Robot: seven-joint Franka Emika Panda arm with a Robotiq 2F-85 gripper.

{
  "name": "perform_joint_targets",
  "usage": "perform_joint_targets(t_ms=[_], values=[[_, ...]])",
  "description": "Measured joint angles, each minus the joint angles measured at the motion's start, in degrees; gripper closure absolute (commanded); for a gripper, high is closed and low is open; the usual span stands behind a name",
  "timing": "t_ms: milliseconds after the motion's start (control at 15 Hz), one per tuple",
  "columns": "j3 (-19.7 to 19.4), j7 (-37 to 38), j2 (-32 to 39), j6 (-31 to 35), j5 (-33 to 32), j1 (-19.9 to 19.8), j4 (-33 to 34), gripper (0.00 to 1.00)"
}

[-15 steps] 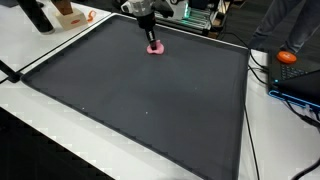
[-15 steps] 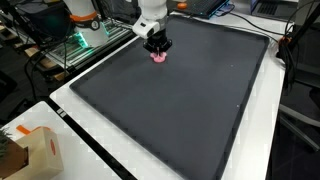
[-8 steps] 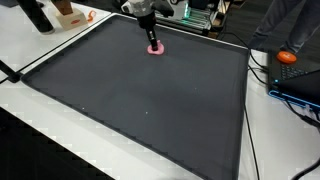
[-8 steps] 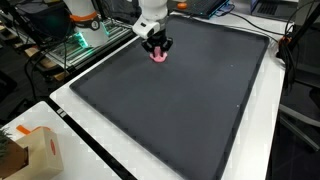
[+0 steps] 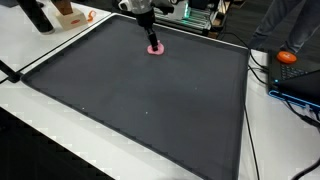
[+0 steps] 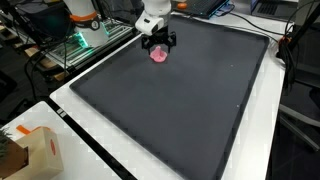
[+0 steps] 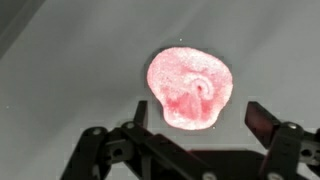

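Since your pincer (image 6: 158, 41) has lifted, jaws released, off the rounded pink lump (image 6: 158, 55), it lies free on the black-matted bench (image 6: 200, 110).

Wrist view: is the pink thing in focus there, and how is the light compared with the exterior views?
Wrist view: the pink object is soft and overexposed, the mat washed to pale grey, the open gripper dark. In both exterior views the mat looks near black, evenly lit.
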Motion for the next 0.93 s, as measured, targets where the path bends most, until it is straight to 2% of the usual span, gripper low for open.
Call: perform_joint_targets(t_ms=[267,600,933], values=[[-0.19,-6.93,-0.05,-9.9,-3.59,-0.03,4.69,0.0],[0.33,-18.87,0.94,-21.59,-4.0,0.05,11.17,0.0],[1.57,-29.29,4.27,-28.58,-5.6,0.86,16.52,0.0]])
